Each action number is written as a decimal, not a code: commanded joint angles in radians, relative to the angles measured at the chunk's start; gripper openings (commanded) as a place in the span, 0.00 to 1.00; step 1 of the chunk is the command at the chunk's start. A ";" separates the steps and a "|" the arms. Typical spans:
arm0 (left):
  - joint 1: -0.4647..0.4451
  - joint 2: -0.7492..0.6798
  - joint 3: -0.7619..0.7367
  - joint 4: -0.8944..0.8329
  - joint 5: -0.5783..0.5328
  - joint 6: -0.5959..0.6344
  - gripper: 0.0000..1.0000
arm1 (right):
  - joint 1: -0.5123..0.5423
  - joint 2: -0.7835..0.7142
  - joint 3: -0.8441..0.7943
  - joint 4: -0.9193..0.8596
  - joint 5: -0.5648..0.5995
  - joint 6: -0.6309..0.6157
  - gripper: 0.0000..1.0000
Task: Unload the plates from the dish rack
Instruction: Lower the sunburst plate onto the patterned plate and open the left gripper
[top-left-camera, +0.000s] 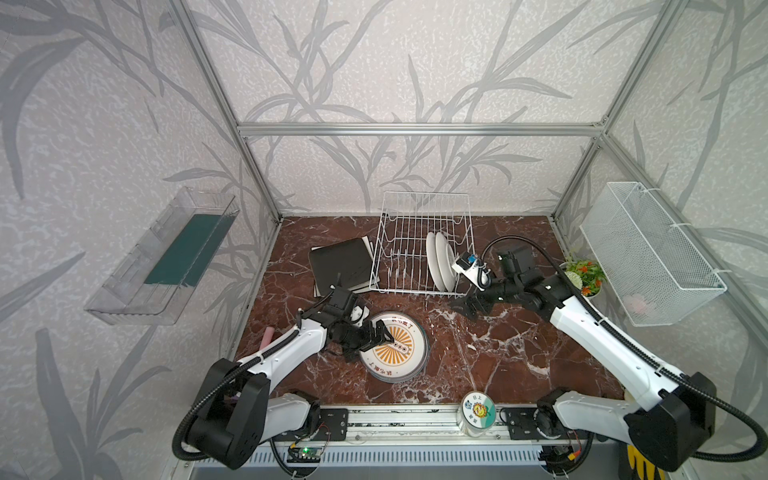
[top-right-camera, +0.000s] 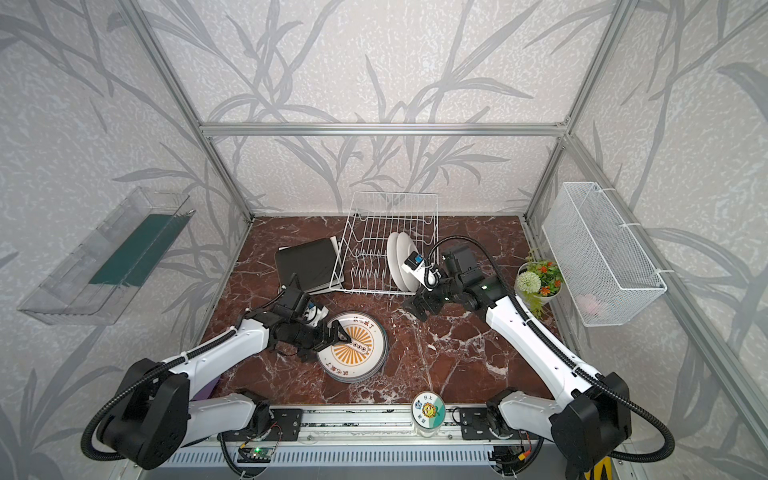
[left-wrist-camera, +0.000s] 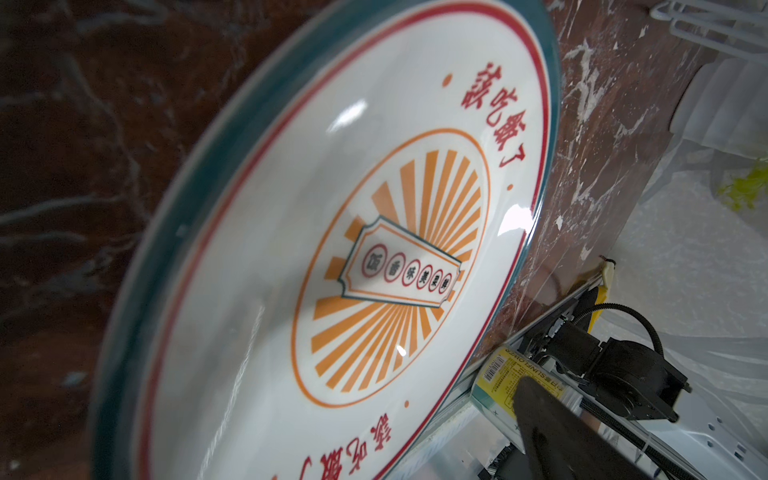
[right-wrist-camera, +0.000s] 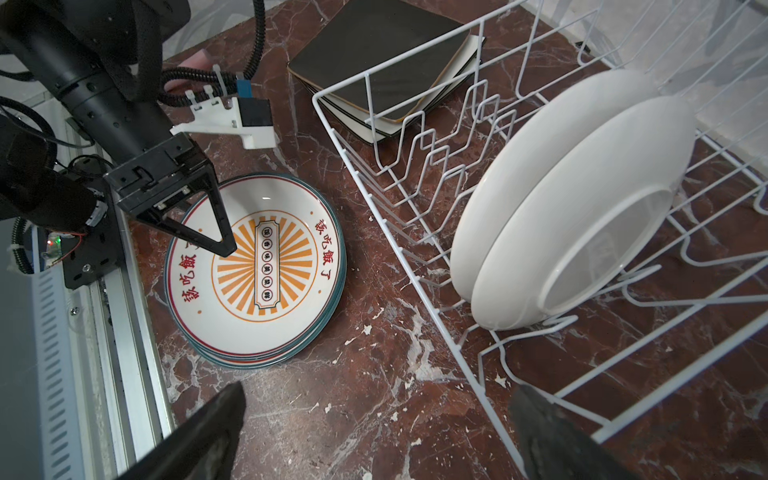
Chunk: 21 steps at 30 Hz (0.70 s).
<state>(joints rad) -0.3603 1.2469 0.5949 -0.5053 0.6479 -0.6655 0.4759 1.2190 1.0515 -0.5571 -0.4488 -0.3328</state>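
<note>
- Clearly, your left gripper (top-left-camera: 386, 336) hung spread and empty over the stacked round plates (top-left-camera: 405, 361).
- Your right gripper (right-wrist-camera: 378, 399) gaped empty near the rack (top-left-camera: 415, 232), two plates (top-left-camera: 441, 259) inside.

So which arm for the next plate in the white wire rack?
Right. The open right gripper sits beside the white wire dish rack, near two round white plates standing there; the left gripper hovers over the stacked sunburst plates.

Two high views from over the front edge, plus one camera per wrist.
Both top views look down and back across the red-brown marble tabletop (top-left-camera: 478, 353). The left wrist view sits close over the round white sunburst plate (left-wrist-camera: 257, 187); the right wrist view, farther off, shares that plate (right-wrist-camera: 266, 316) beside the white wire dish rack (right-wrist-camera: 415, 174).
</note>
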 joint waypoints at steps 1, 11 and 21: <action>-0.007 0.020 0.036 -0.044 -0.037 0.003 0.99 | 0.011 0.009 0.023 -0.026 0.032 -0.042 0.99; -0.059 0.055 0.120 -0.151 -0.105 0.002 0.99 | 0.020 0.013 0.031 -0.022 0.080 -0.052 0.99; -0.076 0.094 0.182 -0.240 -0.148 0.026 0.99 | 0.023 0.019 0.031 -0.011 0.085 -0.049 0.99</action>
<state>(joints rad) -0.4244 1.3224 0.7422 -0.6964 0.5220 -0.6521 0.4919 1.2308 1.0519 -0.5694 -0.3733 -0.3721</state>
